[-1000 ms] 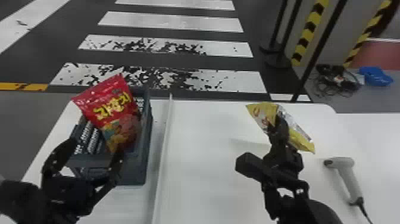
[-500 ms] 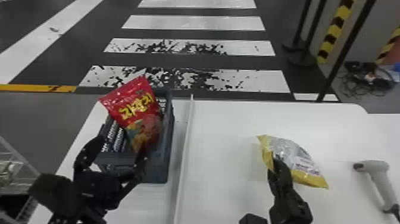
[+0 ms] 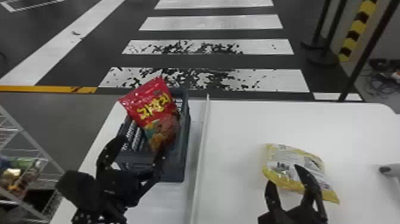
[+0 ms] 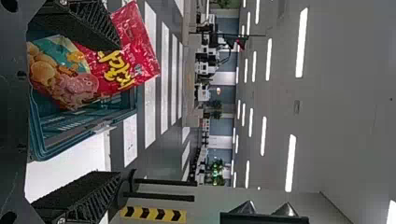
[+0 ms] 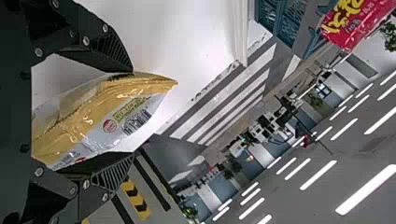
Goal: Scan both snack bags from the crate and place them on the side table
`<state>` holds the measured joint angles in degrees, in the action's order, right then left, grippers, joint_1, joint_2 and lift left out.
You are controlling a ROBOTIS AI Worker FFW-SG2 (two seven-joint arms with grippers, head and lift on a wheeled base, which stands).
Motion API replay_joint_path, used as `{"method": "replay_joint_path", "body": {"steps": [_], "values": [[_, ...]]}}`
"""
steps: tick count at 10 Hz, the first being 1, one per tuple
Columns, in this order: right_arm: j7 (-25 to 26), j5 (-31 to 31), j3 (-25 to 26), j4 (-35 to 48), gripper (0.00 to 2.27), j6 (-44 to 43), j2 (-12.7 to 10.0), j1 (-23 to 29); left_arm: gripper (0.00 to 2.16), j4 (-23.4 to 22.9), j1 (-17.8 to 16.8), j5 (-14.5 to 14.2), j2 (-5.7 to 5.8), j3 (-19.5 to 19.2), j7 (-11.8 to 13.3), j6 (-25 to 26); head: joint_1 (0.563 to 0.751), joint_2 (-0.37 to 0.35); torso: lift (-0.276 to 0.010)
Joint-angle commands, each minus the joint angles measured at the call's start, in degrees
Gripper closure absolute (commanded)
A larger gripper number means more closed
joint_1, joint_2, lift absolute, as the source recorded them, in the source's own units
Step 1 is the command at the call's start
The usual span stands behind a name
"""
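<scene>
Two snack bags show, one red and one yellow. The red bag point(image 3: 151, 104) is in the dark crate point(image 3: 171, 169), tilted, with its printed front showing and its top end sticking up past the far rim. The left gripper point(image 3: 141, 145) is at the near side of the crate, its jaws spread wide. The left wrist view has one of its fingers in front of part of the red bag and the other well apart from it; whether the nearer finger touches the bag I cannot tell. A white raised strip point(image 3: 200, 155) runs just beside the crate, between it and the yellow bag point(image 3: 285, 158). That bag is in the air over the white table point(image 3: 238, 134), on the strip's right side, its pale back with a barcode facing up. The right gripper point(image 3: 284, 175) is at the near edge of the yellow bag with its jaws apart. In the right wrist view the bag is between the two fingers, one end poking out past the tips, and nothing is being pinched tight. Near the table's right edge is part of a grey scanner point(image 3: 389, 169). To the left stands a wire rack point(image 3: 38, 149) with colourful packs point(image 3: 22, 175) on it, and dark posts point(image 3: 320, 32) stand on the floor past the table.
</scene>
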<state>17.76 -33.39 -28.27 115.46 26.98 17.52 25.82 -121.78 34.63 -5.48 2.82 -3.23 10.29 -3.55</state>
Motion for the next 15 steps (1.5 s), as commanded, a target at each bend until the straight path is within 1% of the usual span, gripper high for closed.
{"method": "replay_joint_path", "body": {"steps": [1, 2, 4, 5, 6, 7, 8, 9, 10, 11, 12, 14, 15], "values": [[-2.0, 6.4, 1.4, 5.0, 0.05, 5.0, 0.1, 0.5, 0.04, 0.0, 0.1, -0.1, 0.09, 0.1, 0.1, 0.0, 0.695, 0.115, -0.095], [-4.7, 10.1, 3.0, 7.9, 0.05, 10.8, 0.1, 0.9, 0.04, 0.0, 0.1, -0.2, 0.17, 0.1, 0.1, 0.0, 0.695, 0.113, -0.095], [-10.8, 19.8, 8.5, 12.2, 0.05, 17.6, 0.2, 1.7, 0.04, 0.1, 0.0, -0.5, 0.26, 0.1, 0.1, 0.0, 0.695, 0.086, -0.095], [-14.9, 27.8, 12.9, 12.9, 0.06, 18.2, 0.1, 1.4, 0.04, 0.3, -0.1, -0.5, 0.17, 0.2, 0.1, 0.0, 0.695, 0.074, -0.095], [-21.9, 40.0, 19.7, 13.0, 0.09, 17.8, -0.3, 0.4, 0.04, 0.3, 0.0, -0.5, 0.17, 0.2, 0.3, 0.0, 0.695, 0.072, -0.095], [-27.4, 49.4, 25.0, 12.9, 0.21, 18.2, -0.6, -0.9, 0.04, 0.2, 0.2, -0.5, 0.17, 0.1, 0.3, 0.0, 0.695, 0.078, -0.095], [-30.5, 54.0, 27.8, 12.9, 0.34, 18.2, -0.6, -2.3, 0.04, 0.1, 0.3, -0.5, 0.09, 0.0, 0.3, 0.0, 0.695, 0.086, -0.095], [-33.2, 60.3, 31.2, 12.9, 0.70, 18.2, -1.0, -3.1, 0.04, 0.2, 0.4, -0.5, 0.00, 0.0, 0.4, 0.0, 0.695, 0.086, -0.095], [-33.8, 61.8, 32.6, 12.8, 1.36, 18.3, -1.4, -3.4, 0.04, 0.2, 0.4, -0.5, -0.09, 0.0, 0.4, 0.0, 0.695, 0.086, -0.095], [-33.8, 61.9, 32.7, 12.2, 2.06, 18.5, -1.7, -3.6, 0.04, 0.3, 0.4, -0.5, -0.09, 0.0, 0.4, 0.0, 0.695, 0.081, -0.095], [-35.0, 61.4, 32.6, 10.8, 2.26, 18.3, -2.0, -3.9, 0.04, 0.4, 0.3, -0.4, -0.18, 0.0, 0.4, 0.0, 0.695, 0.075, -0.095], [-39.2, 61.1, 30.5, 3.4, 2.26, 14.5, -3.0, -7.2, 0.04, 0.5, 0.3, -0.3, -0.35, 0.1, 0.4, 0.0, 0.695, 0.079, -0.095], [-41.1, 59.9, 29.5, -0.8, 2.26, 13.9, -4.4, -9.6, 0.04, 0.5, 0.3, -0.3, -0.35, 0.1, 0.4, 0.0, 0.695, 0.084, -0.095]]}}
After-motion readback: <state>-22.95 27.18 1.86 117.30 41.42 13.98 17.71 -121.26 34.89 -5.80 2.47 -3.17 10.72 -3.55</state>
